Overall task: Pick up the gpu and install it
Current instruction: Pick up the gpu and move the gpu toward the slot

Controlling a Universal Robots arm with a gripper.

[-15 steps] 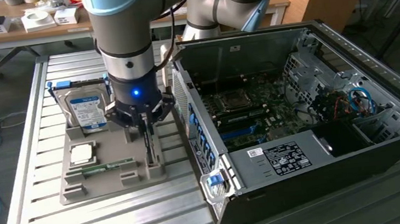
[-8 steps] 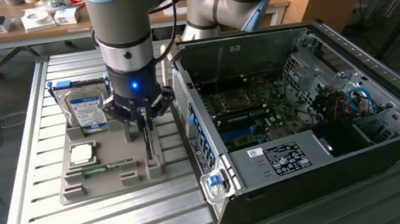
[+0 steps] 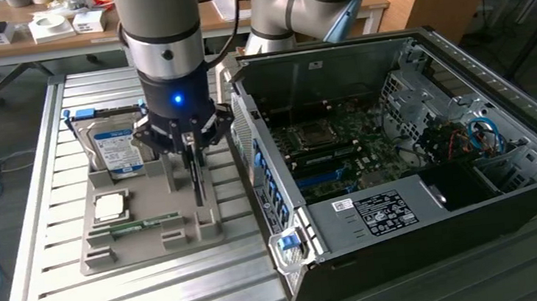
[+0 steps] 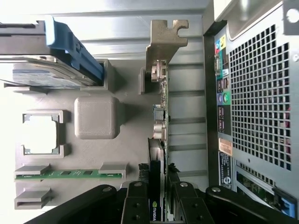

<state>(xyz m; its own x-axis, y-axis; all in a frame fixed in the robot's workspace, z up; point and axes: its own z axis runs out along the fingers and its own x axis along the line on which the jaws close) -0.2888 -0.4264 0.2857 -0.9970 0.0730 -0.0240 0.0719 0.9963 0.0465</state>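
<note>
The gpu [image 3: 197,181] is a thin dark card held on its edge above the grey parts tray [image 3: 150,245]. My gripper [image 3: 189,145] hangs straight above it with the fingers down either side of the card's top edge. In the wrist view the gpu [image 4: 160,116] runs lengthwise away from the camera, its metal bracket [image 4: 164,43] at the far end. The black fingers [image 4: 136,201] of my gripper [image 4: 159,187] press on both faces of the card, shut on it. The card's lower edge looks clear of the tray [image 4: 96,112].
The tray also holds a silver hard drive [image 3: 115,147] with a blue clip, a square processor [image 3: 111,205] and a green memory stick [image 3: 142,224]. The open computer case [image 3: 399,167] lies close beside the tray on the exterior view's right, its perforated back panel [image 4: 257,93] near the card.
</note>
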